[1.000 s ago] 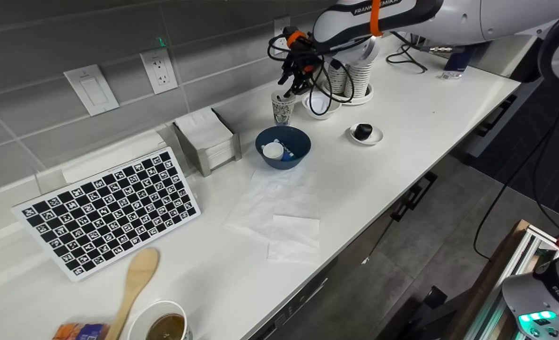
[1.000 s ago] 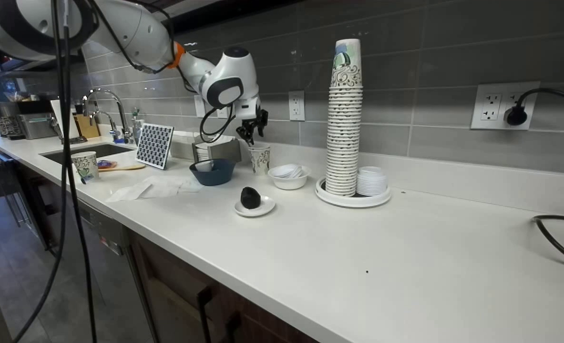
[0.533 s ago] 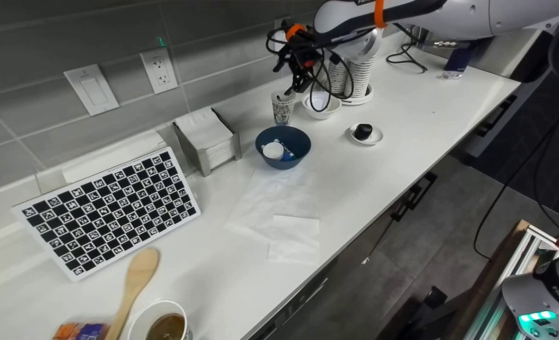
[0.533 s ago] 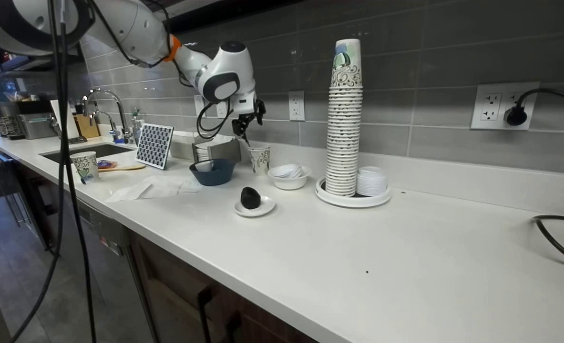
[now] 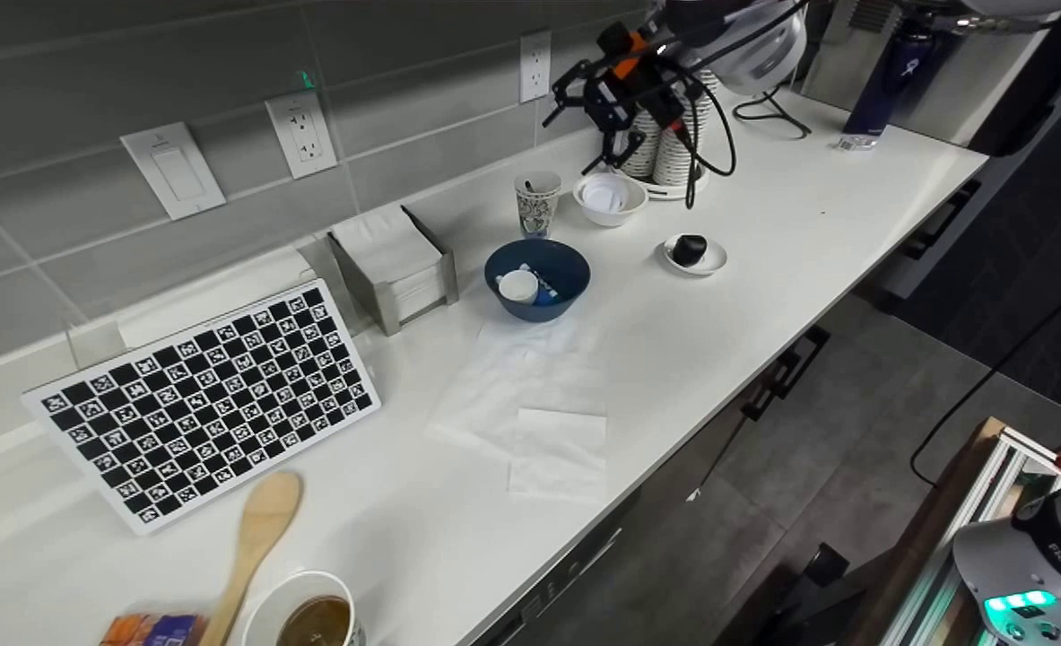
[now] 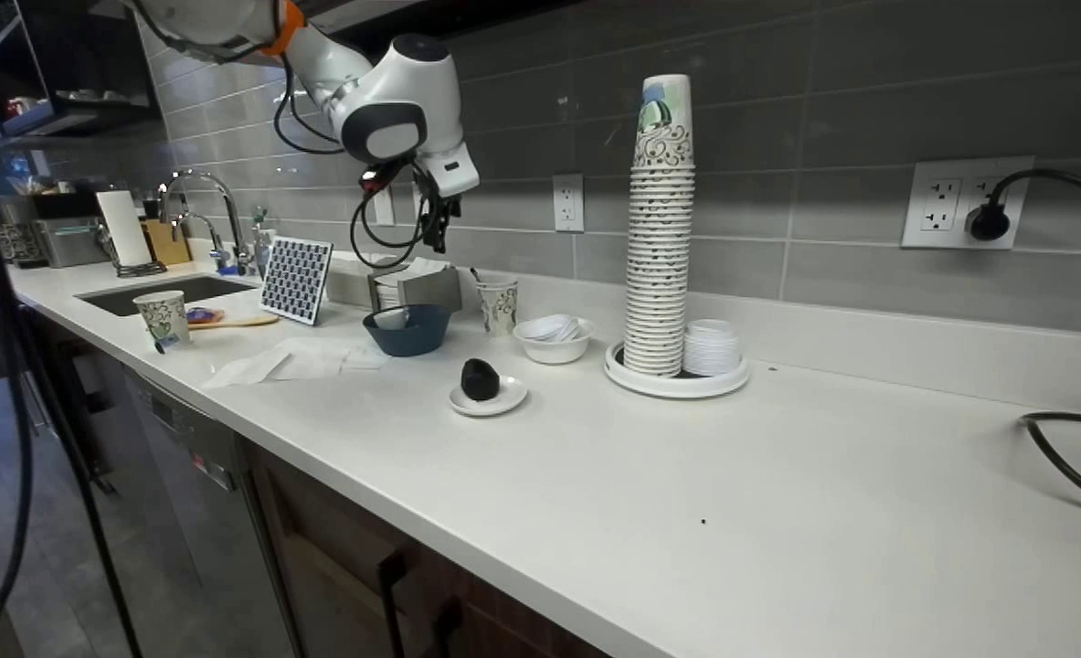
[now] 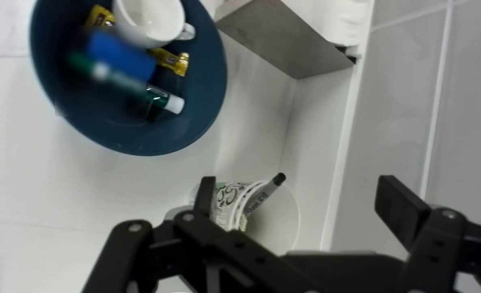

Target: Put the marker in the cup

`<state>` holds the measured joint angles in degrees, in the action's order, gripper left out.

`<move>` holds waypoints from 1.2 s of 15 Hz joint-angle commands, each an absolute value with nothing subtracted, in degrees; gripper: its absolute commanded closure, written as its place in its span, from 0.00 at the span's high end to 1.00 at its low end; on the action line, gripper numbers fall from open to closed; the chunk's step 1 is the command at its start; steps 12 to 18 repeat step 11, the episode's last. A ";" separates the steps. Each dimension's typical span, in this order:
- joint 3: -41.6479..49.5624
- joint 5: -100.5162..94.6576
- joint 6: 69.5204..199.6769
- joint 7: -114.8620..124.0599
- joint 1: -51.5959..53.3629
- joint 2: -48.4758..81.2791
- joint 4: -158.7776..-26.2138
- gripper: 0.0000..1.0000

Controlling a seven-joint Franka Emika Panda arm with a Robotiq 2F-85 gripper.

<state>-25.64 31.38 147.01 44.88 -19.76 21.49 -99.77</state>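
Observation:
The pale patterned cup (image 5: pixel 537 213) stands upright on the counter behind the blue bowl, in both exterior views. Inside it leans a grey marker (image 7: pixel 263 196), its black end (image 7: pixel 279 179) sticking out past the rim; the lower part is hidden by the cup wall. In an exterior view only a short dark piece of the marker (image 6: pixel 475 273) rises above the rim. My gripper (image 7: pixel 301 199) is open, its two fingers wide apart with nothing held. It hangs above the cup and off to one side, touching nothing, as an exterior view shows the gripper (image 5: pixel 569 145).
A blue bowl (image 5: pixel 566 269) holds a white mug (image 7: pixel 151 20), a green-and-white tube (image 7: pixel 165 99) and wrapped sweets. Nearby are a napkin holder (image 5: pixel 395 269), a white bowl (image 5: pixel 611 215), a tall cup stack (image 6: pixel 661 274) and a small plate (image 6: pixel 502 402) bearing a black object.
My gripper has opened and risen away from the cup, back towards the cup stack in an exterior view. The marker has stayed behind, leaning in the cup.

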 commanded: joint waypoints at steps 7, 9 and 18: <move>-53.74 55.66 155.84 3.15 -46.25 4.45 -120.15 1.00; -41.02 55.64 153.75 4.47 -33.84 5.30 -118.07 1.00; -36.01 56.56 153.45 3.30 -29.16 4.75 -117.95 1.00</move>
